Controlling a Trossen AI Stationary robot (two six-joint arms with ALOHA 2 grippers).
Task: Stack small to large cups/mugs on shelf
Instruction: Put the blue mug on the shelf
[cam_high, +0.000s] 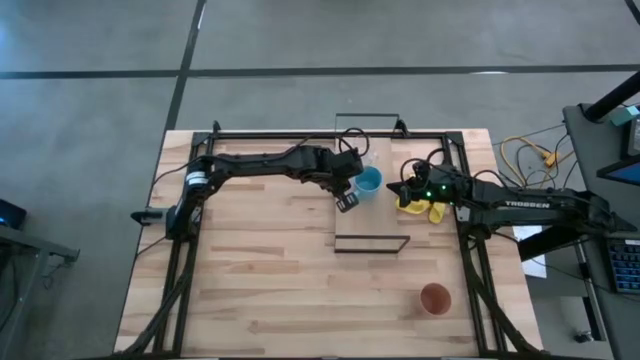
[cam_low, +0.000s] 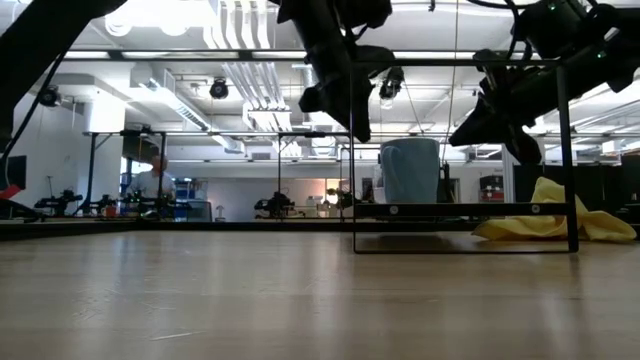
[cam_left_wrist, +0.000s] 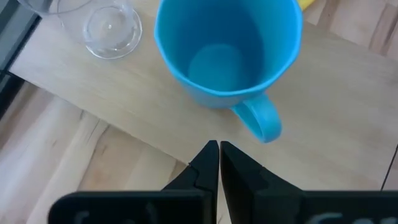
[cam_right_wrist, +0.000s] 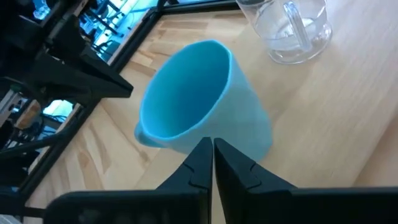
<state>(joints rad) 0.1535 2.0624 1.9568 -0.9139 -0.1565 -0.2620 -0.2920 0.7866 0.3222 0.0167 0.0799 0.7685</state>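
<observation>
A light-blue mug (cam_high: 369, 182) stands upright on its base on the light-wood shelf board (cam_left_wrist: 124, 93), which a thin black wire frame (cam_high: 372, 245) carries. Its handle (cam_left_wrist: 261, 121) points at my left gripper (cam_left_wrist: 219, 146), which is shut and hovers just off the handle, on the mug's left and near side. My right gripper (cam_right_wrist: 211, 144) is also shut, and hangs above and to the right of the mug (cam_low: 410, 170). A tiny clear glass cup (cam_left_wrist: 112, 28) stands on the board beside the mug. The brown-orange cup (cam_high: 435, 298) sits on the tabletop near its right front corner.
A yellow cloth (cam_high: 425, 208) lies crumpled on the table right of the shelf, under my right arm. The shelf's black wire posts (cam_low: 352, 190) rise at its corners. A black frame (cam_high: 300, 132) runs around the table's edges. Bare wooden tabletop (cam_high: 260, 280) spreads left of and in front of the shelf.
</observation>
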